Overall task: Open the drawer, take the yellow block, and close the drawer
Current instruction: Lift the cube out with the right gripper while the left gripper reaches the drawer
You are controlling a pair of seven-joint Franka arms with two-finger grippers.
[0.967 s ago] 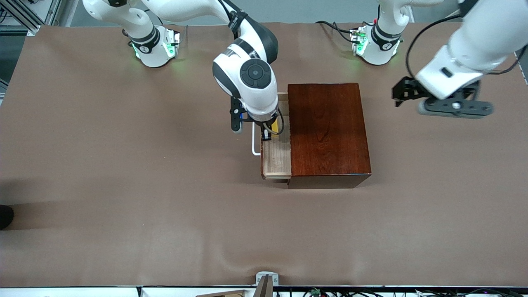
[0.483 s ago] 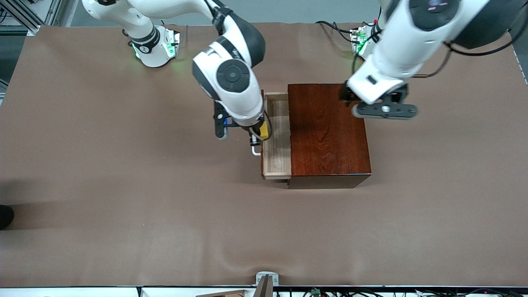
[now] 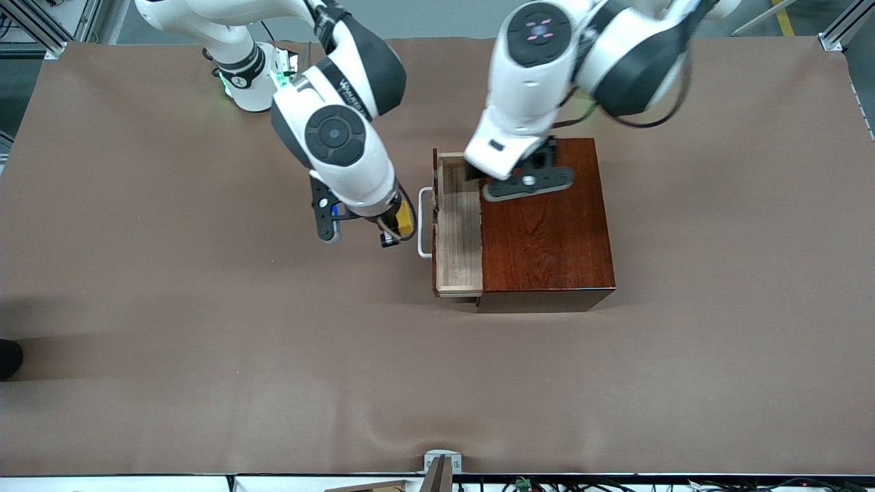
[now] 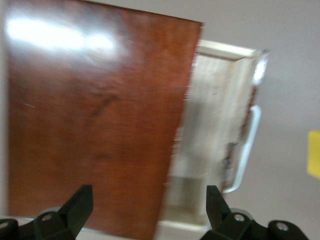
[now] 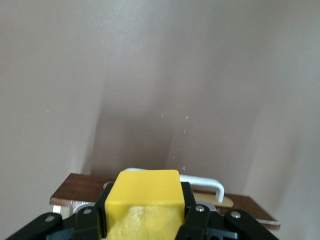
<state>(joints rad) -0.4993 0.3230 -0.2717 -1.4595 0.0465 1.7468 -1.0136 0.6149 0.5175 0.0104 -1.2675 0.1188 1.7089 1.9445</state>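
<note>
The drawer (image 3: 458, 236) is pulled out of the mahogany box (image 3: 547, 232), with its pale tray bare and its white handle (image 3: 425, 222) toward the right arm's end. My right gripper (image 3: 398, 229) is shut on the yellow block (image 3: 406, 219) and hangs over the table mat just in front of the handle. In the right wrist view the yellow block (image 5: 143, 207) fills the space between the fingers, with the handle (image 5: 202, 181) past it. My left gripper (image 4: 147, 206) is open and empty over the box (image 4: 100, 125) and the drawer (image 4: 210, 135). Its hand (image 3: 526, 182) hangs above the box's edge.
Brown mat (image 3: 205, 328) covers the table around the box. The right arm's elbow (image 3: 335, 137) hangs above the mat beside the drawer. Both arm bases stand along the edge farthest from the front camera.
My right gripper has lifted the yellow block out of the drawer and carried it toward the right arm's end. The left arm has swung in from its end to over the box and drawer.
</note>
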